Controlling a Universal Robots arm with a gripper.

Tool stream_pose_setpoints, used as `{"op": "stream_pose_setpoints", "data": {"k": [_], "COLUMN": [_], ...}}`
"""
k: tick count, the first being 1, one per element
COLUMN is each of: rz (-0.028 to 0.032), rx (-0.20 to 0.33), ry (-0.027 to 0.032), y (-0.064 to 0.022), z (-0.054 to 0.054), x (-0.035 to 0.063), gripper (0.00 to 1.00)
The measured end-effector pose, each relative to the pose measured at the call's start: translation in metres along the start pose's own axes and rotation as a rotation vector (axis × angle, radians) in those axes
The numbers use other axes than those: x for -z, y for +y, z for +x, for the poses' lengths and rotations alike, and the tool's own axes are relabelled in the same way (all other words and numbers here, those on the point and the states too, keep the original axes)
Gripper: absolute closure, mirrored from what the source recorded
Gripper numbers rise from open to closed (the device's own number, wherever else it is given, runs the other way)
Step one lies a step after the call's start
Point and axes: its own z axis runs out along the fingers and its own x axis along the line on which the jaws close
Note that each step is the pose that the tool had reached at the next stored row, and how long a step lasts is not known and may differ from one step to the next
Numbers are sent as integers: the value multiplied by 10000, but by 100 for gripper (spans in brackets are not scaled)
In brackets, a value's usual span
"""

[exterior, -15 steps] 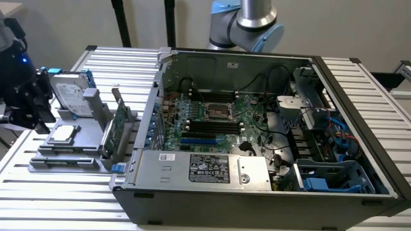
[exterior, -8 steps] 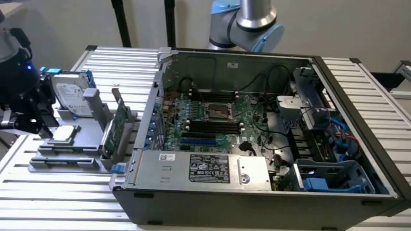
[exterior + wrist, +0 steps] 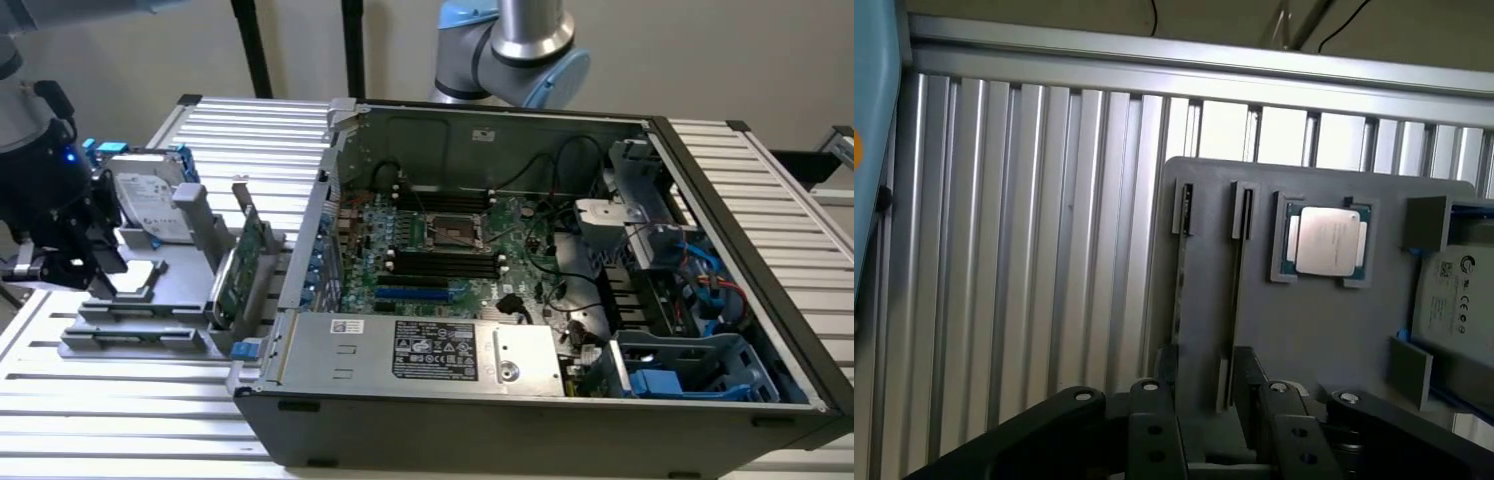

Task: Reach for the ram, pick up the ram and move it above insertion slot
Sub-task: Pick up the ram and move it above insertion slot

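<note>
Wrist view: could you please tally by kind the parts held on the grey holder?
Thin boards standing on edge: 2
Silver processor: 1
Hard drive: 1
Total: 4

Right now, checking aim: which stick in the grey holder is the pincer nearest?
The ram beside the silver processor; the other stick sits farther from it.

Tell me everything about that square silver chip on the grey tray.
The processor is a square chip with a dull silver metal lid on a green board whose edges peek out. It lies flat, face up, in the grey holder, framed by raised corner pieces, near the hard drive, not touching.
</note>
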Motion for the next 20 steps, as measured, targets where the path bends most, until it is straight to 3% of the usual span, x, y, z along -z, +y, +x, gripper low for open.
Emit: {"op": "stream_pose_setpoints", "data": {"k": [20], "rz": [1], "rx": [-33], "ry": [-1], "y": [2], "z": [120], "x": [-363], "gripper": [64]}}
